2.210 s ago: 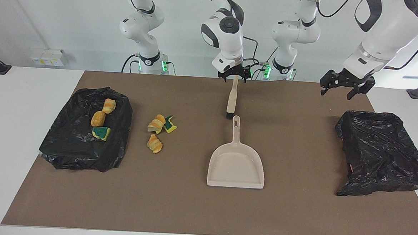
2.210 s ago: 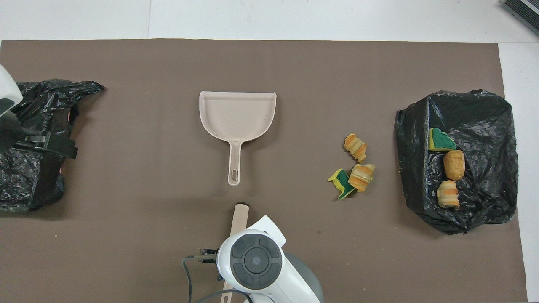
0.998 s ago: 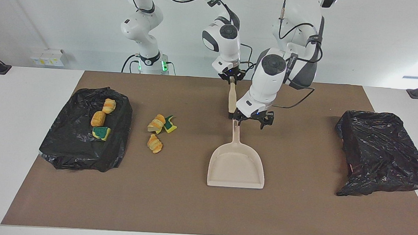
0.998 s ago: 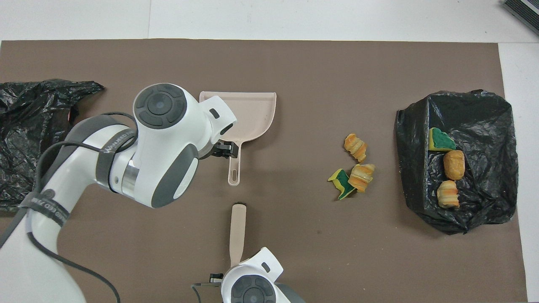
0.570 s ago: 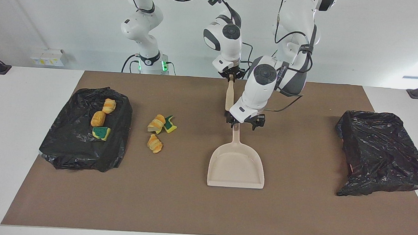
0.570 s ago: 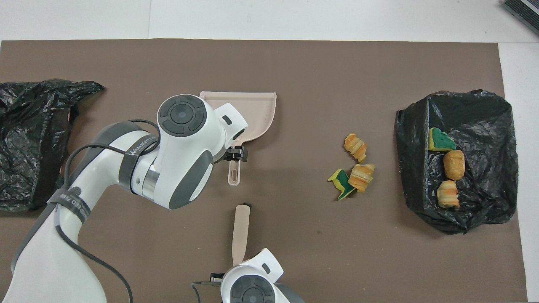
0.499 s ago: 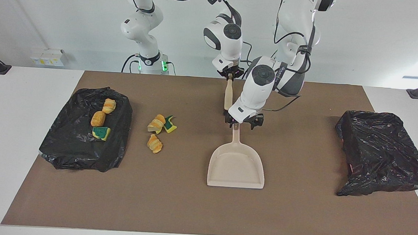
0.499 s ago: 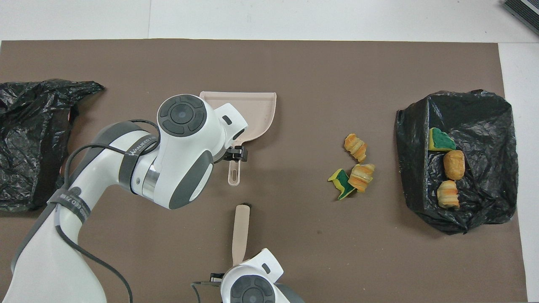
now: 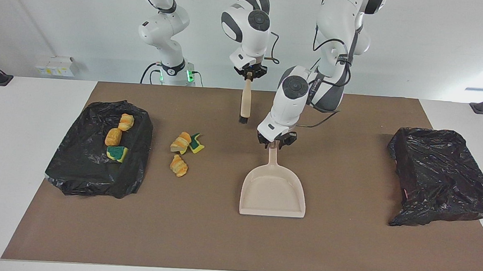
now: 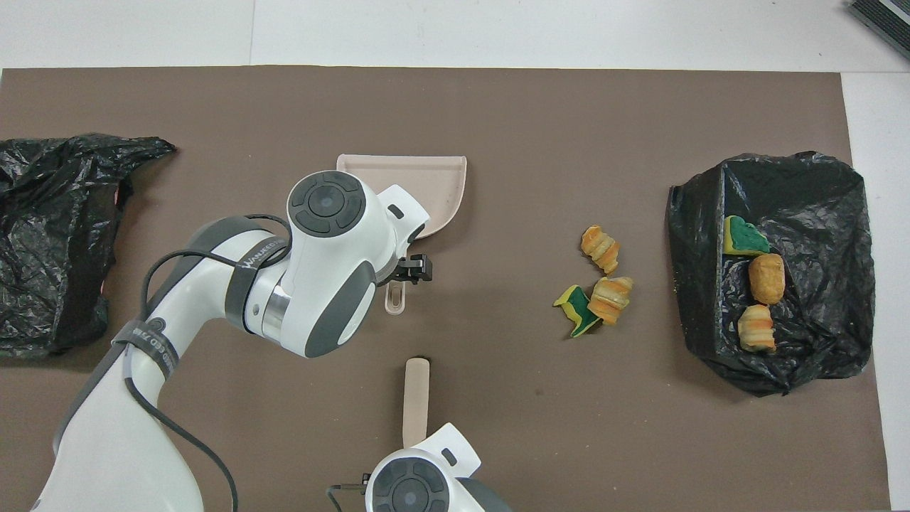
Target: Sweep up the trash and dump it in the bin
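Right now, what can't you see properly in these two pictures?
- Overhead view: most of the dustpan handle and part of its tray hide under the left arm.
- Overhead view: the right gripper hides under its own wrist; only the brush handle shows.
- Both views: nothing shows what is inside the crumpled black bag at the left arm's end; its folds cover it.

Left pincer [image 9: 273, 144] is closing on the dustpan [image 9: 273, 191] handle; brush [image 9: 245, 103] lifted.
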You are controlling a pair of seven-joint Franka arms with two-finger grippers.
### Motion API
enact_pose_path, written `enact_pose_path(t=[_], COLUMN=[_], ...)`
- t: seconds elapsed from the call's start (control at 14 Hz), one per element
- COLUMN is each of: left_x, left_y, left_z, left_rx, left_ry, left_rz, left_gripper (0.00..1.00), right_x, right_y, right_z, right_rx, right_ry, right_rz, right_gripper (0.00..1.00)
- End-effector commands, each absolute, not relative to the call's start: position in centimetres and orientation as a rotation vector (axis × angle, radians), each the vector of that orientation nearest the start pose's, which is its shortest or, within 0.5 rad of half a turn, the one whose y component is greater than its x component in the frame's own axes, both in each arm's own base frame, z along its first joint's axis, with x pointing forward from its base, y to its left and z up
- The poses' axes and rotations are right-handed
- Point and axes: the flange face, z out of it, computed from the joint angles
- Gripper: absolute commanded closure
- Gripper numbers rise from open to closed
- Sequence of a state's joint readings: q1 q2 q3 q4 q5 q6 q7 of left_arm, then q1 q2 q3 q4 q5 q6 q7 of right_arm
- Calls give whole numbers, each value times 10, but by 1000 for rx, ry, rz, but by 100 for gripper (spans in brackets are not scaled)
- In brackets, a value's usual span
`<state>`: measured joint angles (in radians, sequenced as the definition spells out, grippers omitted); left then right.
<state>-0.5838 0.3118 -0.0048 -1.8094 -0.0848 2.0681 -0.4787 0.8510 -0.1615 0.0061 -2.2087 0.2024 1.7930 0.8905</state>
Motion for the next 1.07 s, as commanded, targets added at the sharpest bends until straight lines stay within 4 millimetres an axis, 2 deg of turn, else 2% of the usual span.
enact_pose_path(t=[0.0, 0.07, 0.21, 0.36, 0.43, 0.5, 0.64, 0.86, 1.0], left_x=[520, 520, 521, 525, 527, 535, 557, 570, 569], left_y=[-351, -351, -351, -345, -340, -324, -282, -249, -241], left_z=[365, 366, 368, 369, 374, 381, 392, 394, 404], left_rx=[-3177, -3174, -3174, -3138, -3110, -3095, -3057, -2931, -2784], left_ry=[93, 100, 107, 183, 313, 477, 730, 1158, 1488], left_rz=[116, 122, 121, 89, 69, 61, 50, 78, 80], left_gripper=[100, 100, 100, 100, 100, 100, 100, 100, 100], right_x=[301, 306, 335, 375, 394, 410, 430, 447, 456], right_y=[327, 313, 286, 251, 230, 206, 163, 141, 129], right_z=[453, 458, 467, 458, 451, 447, 440, 422, 399], right_rx=[-3218, -3250, -3246, -3272, -3300, -3330, -3369, -3363, -3380], right_ry=[111, 104, 141, 29, -21, -80, -147, -153, -139], right_rz=[480, 465, 410, 330, 322, 307, 318, 317, 344], right_gripper=[100, 100, 100, 100, 100, 100, 100, 100, 100])
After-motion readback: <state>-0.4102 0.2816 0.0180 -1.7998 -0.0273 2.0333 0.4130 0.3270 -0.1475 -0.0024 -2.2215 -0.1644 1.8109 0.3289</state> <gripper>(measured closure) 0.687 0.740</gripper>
